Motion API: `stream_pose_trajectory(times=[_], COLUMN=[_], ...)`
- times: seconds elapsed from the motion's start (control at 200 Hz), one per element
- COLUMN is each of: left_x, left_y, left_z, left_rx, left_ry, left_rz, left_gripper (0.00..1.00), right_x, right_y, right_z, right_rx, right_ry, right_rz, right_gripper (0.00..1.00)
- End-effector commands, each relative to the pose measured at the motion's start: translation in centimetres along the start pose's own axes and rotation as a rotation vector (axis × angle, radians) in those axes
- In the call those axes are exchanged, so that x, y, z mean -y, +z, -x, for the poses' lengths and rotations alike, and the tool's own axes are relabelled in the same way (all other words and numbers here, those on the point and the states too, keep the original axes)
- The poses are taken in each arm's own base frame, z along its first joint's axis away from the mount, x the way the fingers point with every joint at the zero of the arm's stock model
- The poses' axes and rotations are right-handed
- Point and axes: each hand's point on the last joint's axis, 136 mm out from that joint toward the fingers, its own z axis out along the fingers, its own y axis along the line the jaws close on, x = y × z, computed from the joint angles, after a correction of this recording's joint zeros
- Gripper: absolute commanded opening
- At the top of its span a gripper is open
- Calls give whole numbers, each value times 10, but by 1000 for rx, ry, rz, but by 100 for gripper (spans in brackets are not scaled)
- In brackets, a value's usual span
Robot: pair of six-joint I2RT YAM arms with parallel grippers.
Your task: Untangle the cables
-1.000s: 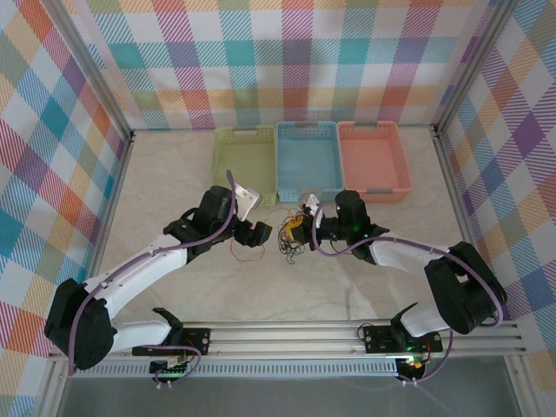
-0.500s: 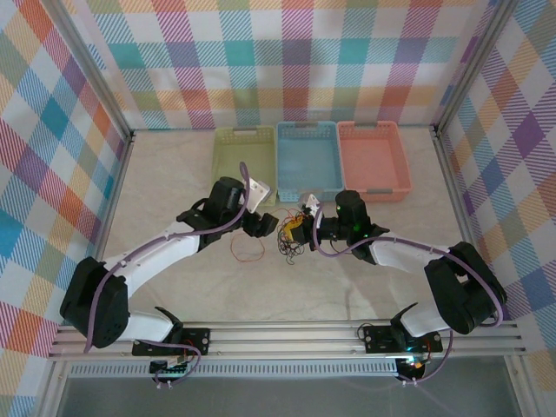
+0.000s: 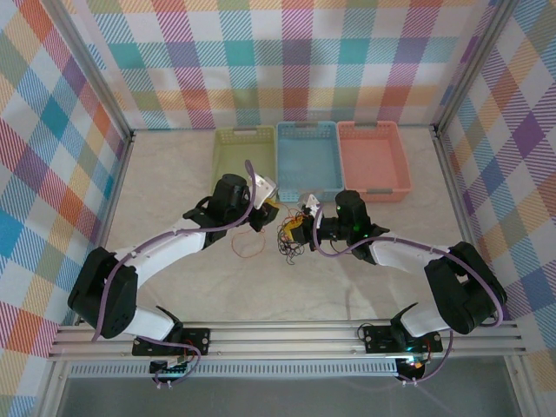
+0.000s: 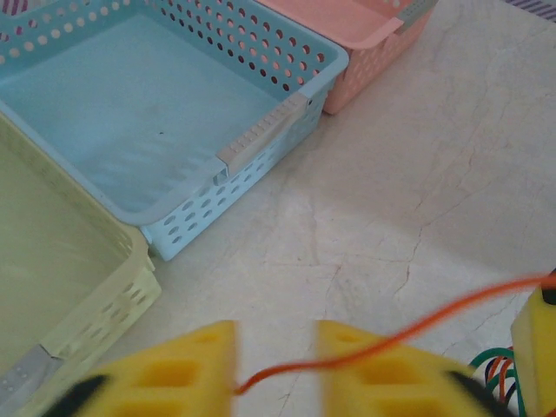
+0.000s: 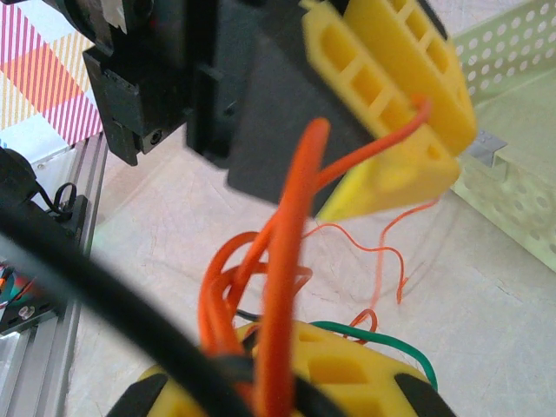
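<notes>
Several cables (image 3: 291, 238) are held bunched in the air over the middle of the desk (image 3: 174, 174), the right claw (image 3: 301, 225) clamping them; one orange strand (image 4: 417, 328) is running through the gap of the left claw (image 4: 276, 340), and I cannot tell whether it is gripping.

Table (image 3: 165, 182), top view.
- Upper centre: left basket (image 3: 245, 132), middle basket (image 3: 307, 127) and right basket (image 3: 369, 126), in a row, side by side.
- Frame centre, just below the baskets: cables (image 3: 292, 233), between the left gripper (image 3: 268, 211) on their left and the right gripper (image 3: 306, 224) on their right.
- Lower left of the cables, below the left gripper: loose wire loop (image 3: 248, 248), on the table.
</notes>
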Motion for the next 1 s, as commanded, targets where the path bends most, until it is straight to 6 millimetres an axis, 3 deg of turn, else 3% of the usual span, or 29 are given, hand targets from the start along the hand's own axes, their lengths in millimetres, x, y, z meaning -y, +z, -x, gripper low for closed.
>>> stream_pose_trajectory(times=[0.0,0.125,0.265,0.38,0.51,0.57,0.805,0.88,0.995], left_x=[0,-9,-5,-8,-7,-3,3,4,6], left_y=[2,-8,-37,-60,-84,-93,-120,-121,-116], left_z=[11,14,30,37,44,47,46,44,36], left_rx=[12,48,128,149,152,143,24,5,-50], left_ry=[28,10,-12,-66,-143,-175,-286,-295,-319], left_rz=[-19,48,61,106,126,111,116,118,106], left_gripper=[0,0,0,0,0,0,0,0,0], right_x=[-8,-7,-2,10,42,49,22,8,-12], right_y=[-2,-2,-2,-2,-2,-2,-5,-7,-10], right_z=[8,7,6,3,-8,-11,9,14,24], right_rx=[23,20,12,-5,-70,-93,28,71,143], right_ry=[-47,-44,-37,-15,51,70,-16,-55,-145], right_rz=[35,23,-5,-71,-234,-267,-150,-96,-44], right_gripper=[0,0,0,6,14,27,49,58,63])
